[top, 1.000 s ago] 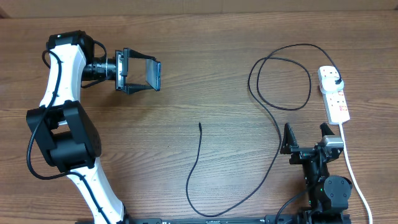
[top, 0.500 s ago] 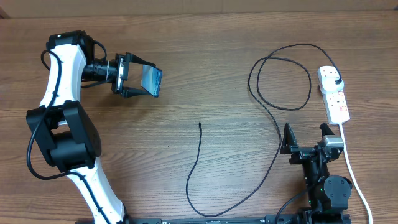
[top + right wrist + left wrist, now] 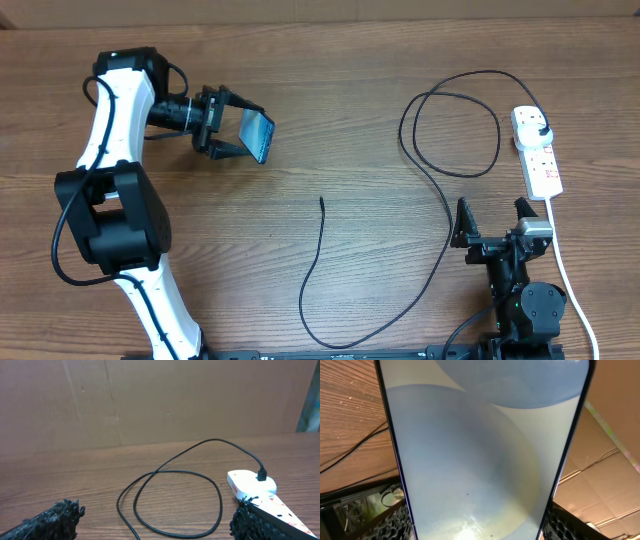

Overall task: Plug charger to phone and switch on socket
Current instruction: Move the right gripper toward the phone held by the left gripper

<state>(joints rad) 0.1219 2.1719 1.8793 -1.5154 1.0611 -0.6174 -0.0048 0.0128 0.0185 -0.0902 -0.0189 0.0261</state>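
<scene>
My left gripper [image 3: 248, 130] is shut on the phone [image 3: 259, 136], gripping its two long edges and holding it tilted above the table's back left. In the left wrist view the phone's pale blue screen [image 3: 480, 450] fills the frame between the black fingers [image 3: 384, 521]. The charger is a thin black cable [image 3: 312, 265]; its free tip [image 3: 321, 200] lies mid-table. The cable loops [image 3: 170, 500] back right to a black plug [image 3: 539, 130] seated in the white socket strip [image 3: 541, 165]. My right gripper [image 3: 493, 220] stands open and empty, near the front right, short of the socket [image 3: 248, 485].
The socket's thick white cord [image 3: 568, 280] runs down the right side past my right arm. The left arm's white links [image 3: 110, 110] stand along the left edge. A cardboard wall [image 3: 160, 400] rises behind the table.
The left arm has carried the phone a little to the right and turned it, so its blue screen now faces more upward. The right arm, cable and socket have not moved.
</scene>
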